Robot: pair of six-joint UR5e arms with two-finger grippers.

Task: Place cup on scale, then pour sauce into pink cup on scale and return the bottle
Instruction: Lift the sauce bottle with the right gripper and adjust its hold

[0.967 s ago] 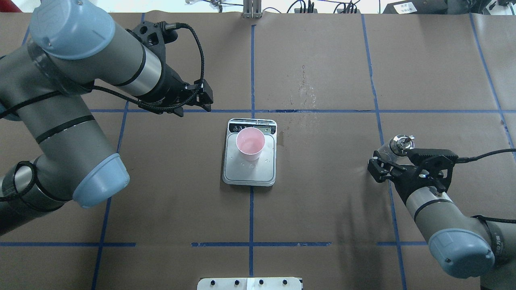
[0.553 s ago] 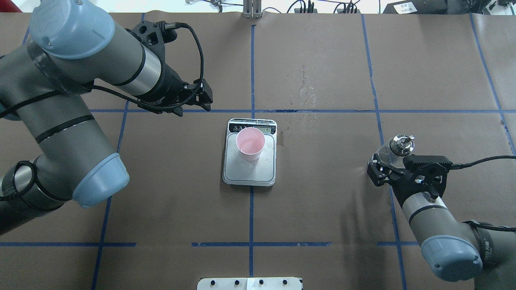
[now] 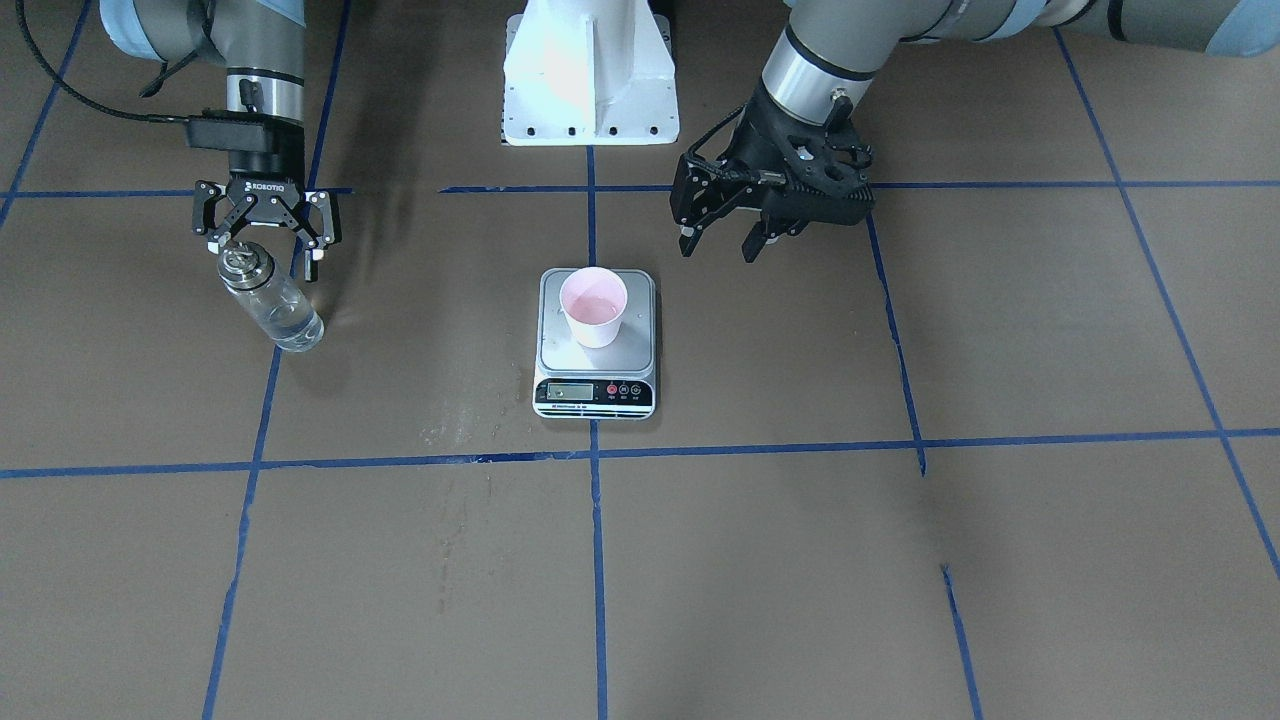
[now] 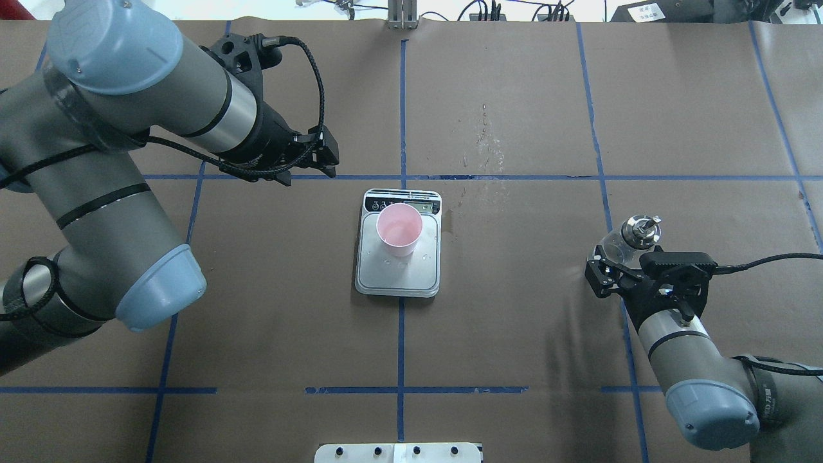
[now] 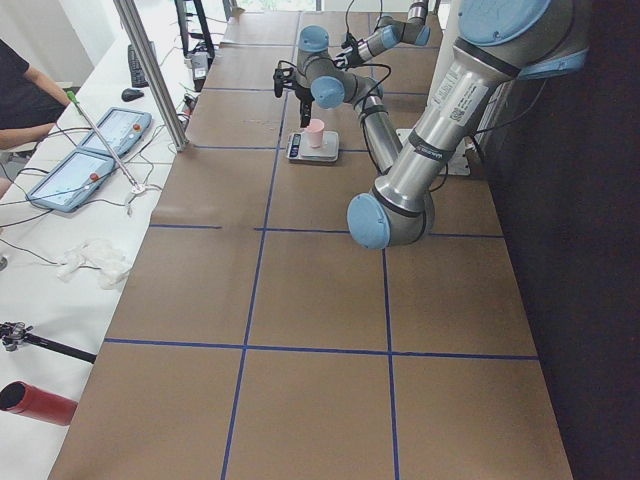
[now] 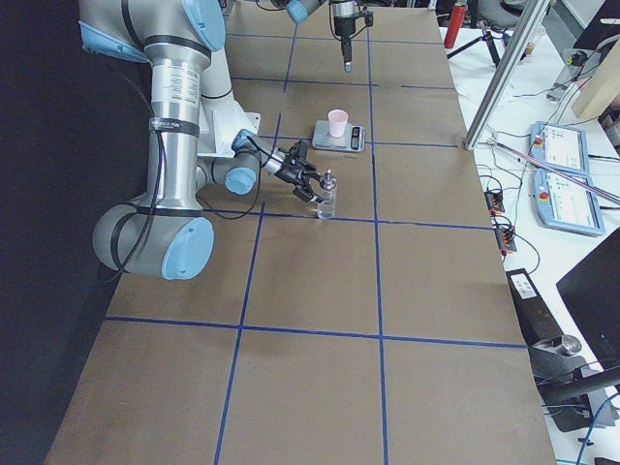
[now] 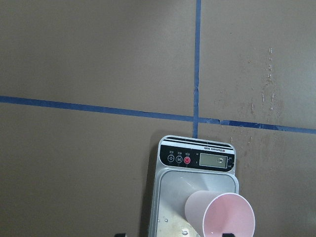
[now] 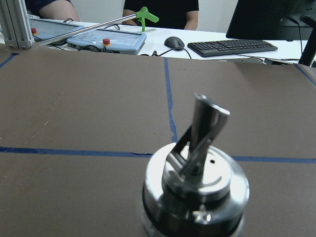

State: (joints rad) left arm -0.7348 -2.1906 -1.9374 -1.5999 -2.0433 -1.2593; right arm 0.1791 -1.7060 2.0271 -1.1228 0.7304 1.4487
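The pale pink cup (image 4: 399,230) stands upright on the silver scale (image 4: 398,276), with a little clear liquid in it (image 3: 594,305). Both also show in the left wrist view, the cup (image 7: 222,215) on the scale (image 7: 197,159). The clear glass bottle (image 4: 633,235) with its silver pourer cap stands on the table at the right, clear sauce (image 3: 290,325) in its lower part. My right gripper (image 3: 265,255) is open, just behind the bottle on the robot's side, not gripping it. The cap shows large in the lower middle of the right wrist view (image 8: 195,182). My left gripper (image 3: 715,240) is open and empty, raised beyond the scale's left rear.
Brown paper with blue tape lines covers the table. Wet marks (image 4: 485,141) lie beyond the scale, and droplets sit on its plate. The white robot base (image 3: 590,90) is at the near edge. Operators' tablets (image 6: 562,145) and a keyboard lie past the far edge.
My right gripper has sunk a little behind the bottle, leaving it standing in place. The left arm, cup and scale have not moved.
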